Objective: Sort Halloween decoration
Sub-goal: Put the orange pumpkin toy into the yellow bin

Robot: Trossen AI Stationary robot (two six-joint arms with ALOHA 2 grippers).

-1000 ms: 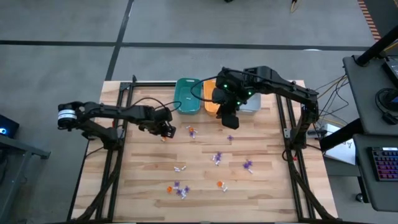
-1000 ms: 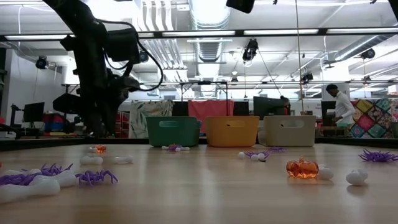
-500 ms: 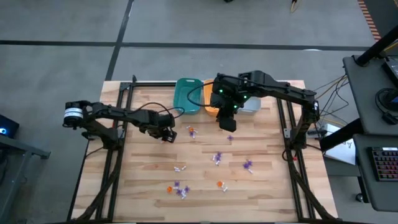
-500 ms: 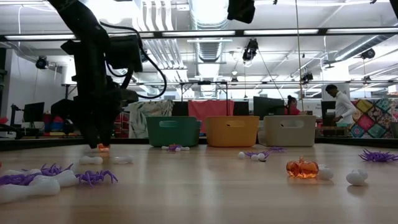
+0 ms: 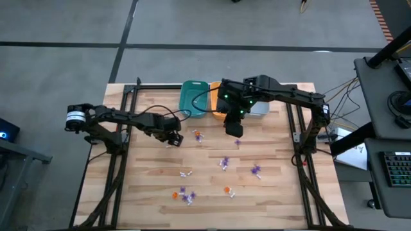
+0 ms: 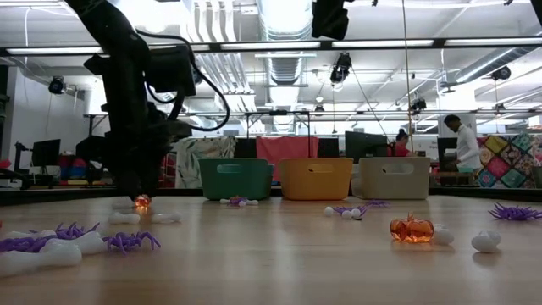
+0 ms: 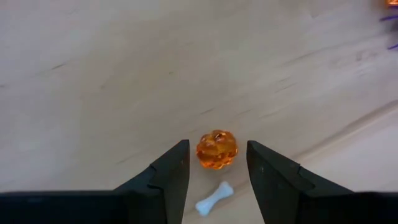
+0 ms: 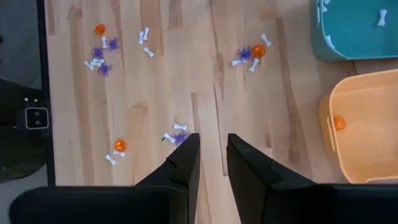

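Left gripper (image 7: 216,163) is sitting low on the pale wooden slatted table (image 5: 148,186), its fingers standing open around a translucent orange pumpkin bead (image 7: 216,149), with a small white plastic bone (image 7: 213,198) lying just beside; the left wrist view and the low view are showing this, the high view giving merely a dark gripper (image 5: 172,136) near tiny specks. Right gripper (image 8: 211,163) is hovering above the table by the orange rectangular bin (image 8: 367,130), fingers slightly parted and holding nothing. Its wrist view alone is showing one orange trinket (image 8: 338,122) inside that bin and a white bone (image 8: 380,17) in the teal rectangular bin (image 8: 348,50), while purple, orange and white trinkets (image 8: 250,55) are lying scattered across the boards.
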